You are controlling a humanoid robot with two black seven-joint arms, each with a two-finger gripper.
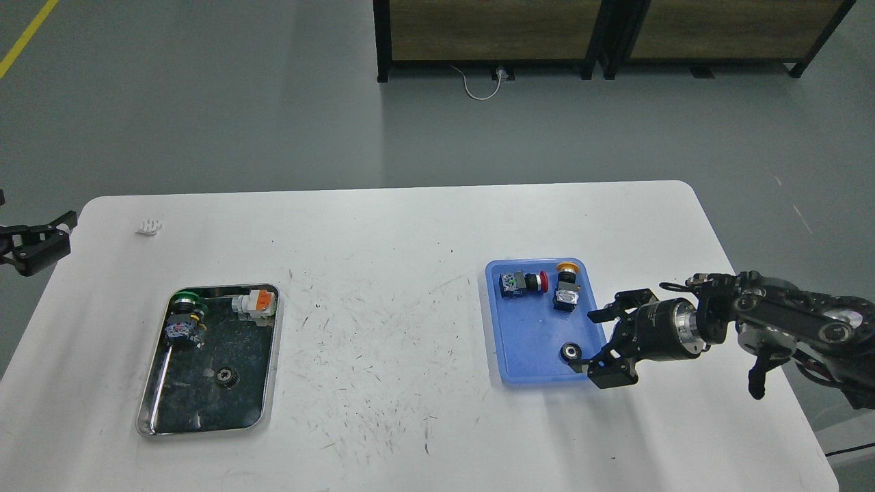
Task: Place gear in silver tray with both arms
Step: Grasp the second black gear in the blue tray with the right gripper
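The silver tray (273, 369) lies at the table's left front. A small black gear (224, 375) lies in it, with a green-capped switch (184, 316) and an orange and white part (256, 304) at its far end. A second black gear (571, 352) lies in the near right corner of the blue tray (526, 342). My right gripper (605, 342) is open, low over the blue tray's right rim, just right of that gear. My left gripper (37, 242) is at the far left edge of the view, beyond the table, open and empty.
Two push-button switches, one red-capped (521, 283) and one yellow-capped (566, 287), lie at the blue tray's far end. A small white piece (149, 227) lies at the table's far left. Dark cabinets (601, 34) stand on the floor beyond.
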